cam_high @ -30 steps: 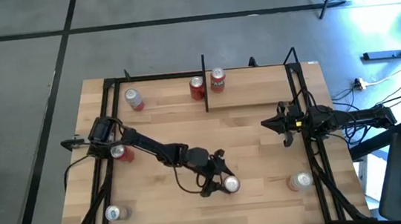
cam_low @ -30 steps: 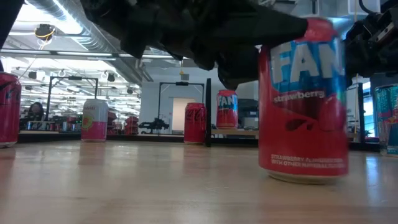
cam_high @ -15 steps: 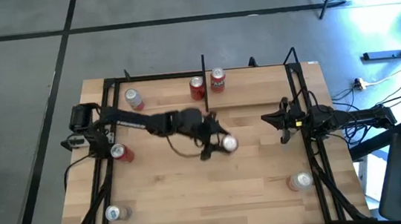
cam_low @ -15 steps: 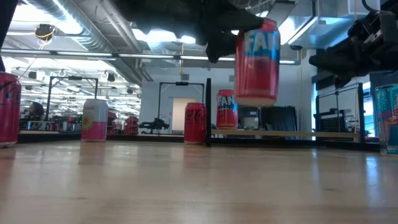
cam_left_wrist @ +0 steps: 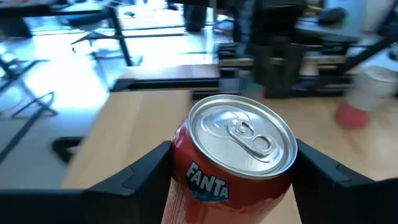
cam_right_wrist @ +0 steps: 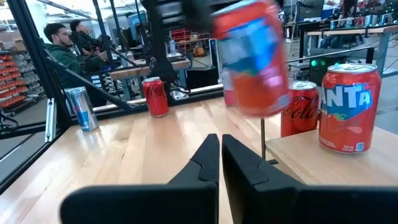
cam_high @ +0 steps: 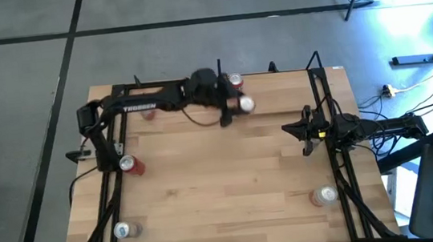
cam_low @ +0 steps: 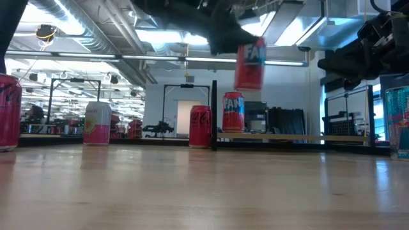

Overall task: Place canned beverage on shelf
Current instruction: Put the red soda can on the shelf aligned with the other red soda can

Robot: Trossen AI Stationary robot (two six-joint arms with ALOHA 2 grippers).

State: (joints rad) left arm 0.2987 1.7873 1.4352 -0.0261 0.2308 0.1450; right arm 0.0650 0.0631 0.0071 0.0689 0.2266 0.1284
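The left gripper [cam_high: 235, 105], reaching out across the far side of the table, was clamped on a red aluminium Fanta can with a blue label band [cam_high: 246, 104], its two dark fingers [cam_left_wrist: 134, 177] pressed against opposite sides of the can just under the silver top. In the low view the can [cam_low: 250, 66] hung upright in the air, well above the small pale wooden shelf board framed by thin black uprights [cam_high: 279, 98] at the table's far edge. From above, the carried can sat just beside a second red Fanta can already standing on the shelf [cam_high: 234, 81], with a red cola can [cam_low: 200, 126] on the other side of the black divider post. The right gripper [cam_high: 305, 137] waited near the table's right side, its fingers closed together with nothing between them. The main risk I judged from here was a collision: the can was close to the standing Fanta can, so lowering without enough sideways offset could knock that one over or off the board. The shelf board looked narrow too, so letting go too near its front edge, or from any height, could tip the can and let it roll onto the butcher-block tabletop [cam_high: 231, 184].
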